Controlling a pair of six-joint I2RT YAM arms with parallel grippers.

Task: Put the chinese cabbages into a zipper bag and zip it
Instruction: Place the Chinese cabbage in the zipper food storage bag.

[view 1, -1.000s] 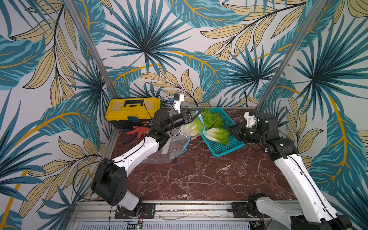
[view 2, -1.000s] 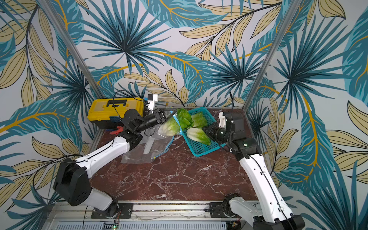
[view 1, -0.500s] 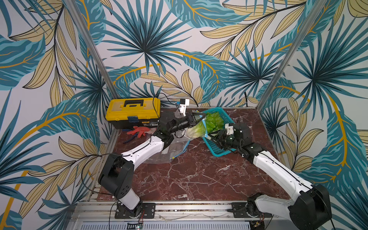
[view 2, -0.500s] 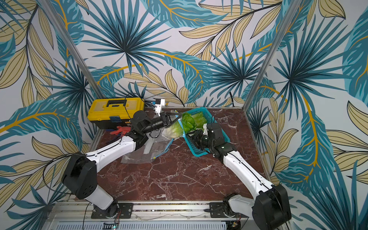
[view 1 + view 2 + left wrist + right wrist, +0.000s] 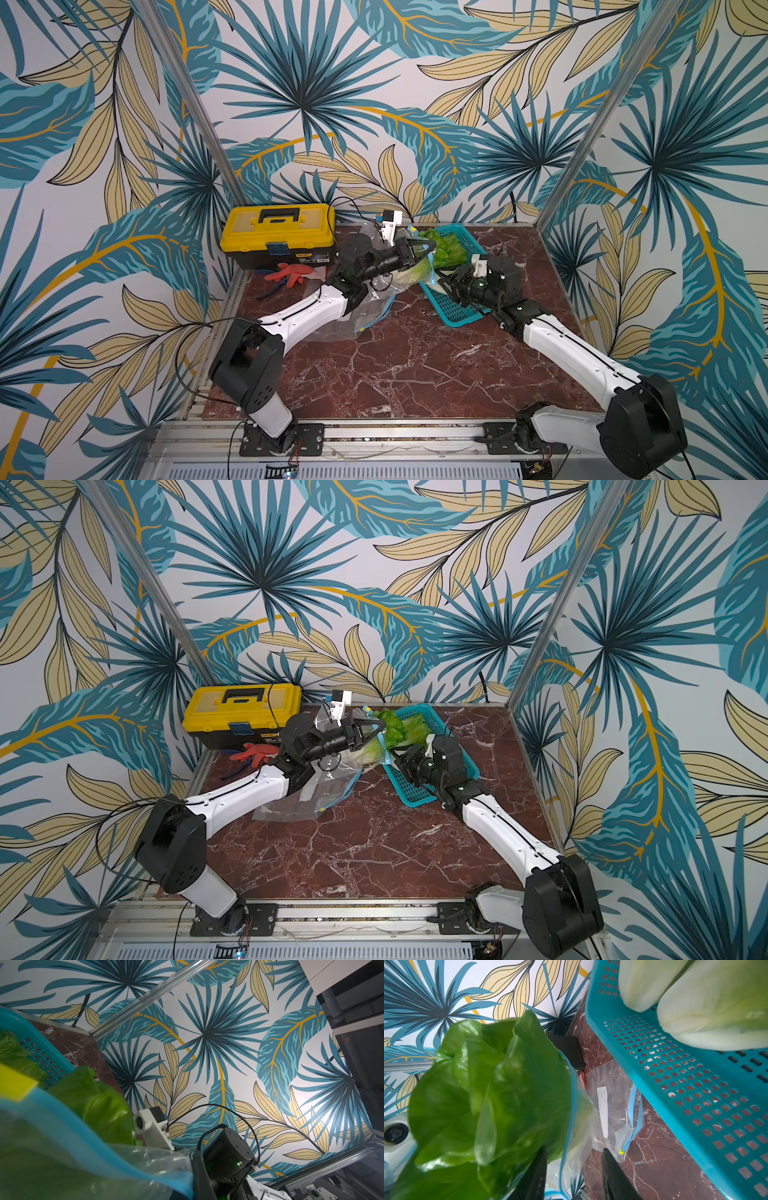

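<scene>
Our left pincer (image 5: 420, 250) pinches the rim of the clear plastic zipper bag (image 5: 299, 810), one white and green chinese cabbage (image 5: 492, 1093) is half inside, our right pincer (image 5: 574, 1150) is spread, and two more cabbages (image 5: 716, 1012) wait in the teal plastic basket (image 5: 675, 1084), with zipping left to do.

Right gripper (image 5: 448, 286) swung in to zipper bag (image 5: 365, 316) mouth — jaws wider; left gripper (image 5: 428, 248) nearer basket (image 5: 451, 309).

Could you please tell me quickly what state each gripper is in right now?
Left gripper: closed, pinching the rim of the zipper bag.
Right gripper: open, holding nothing.
</scene>
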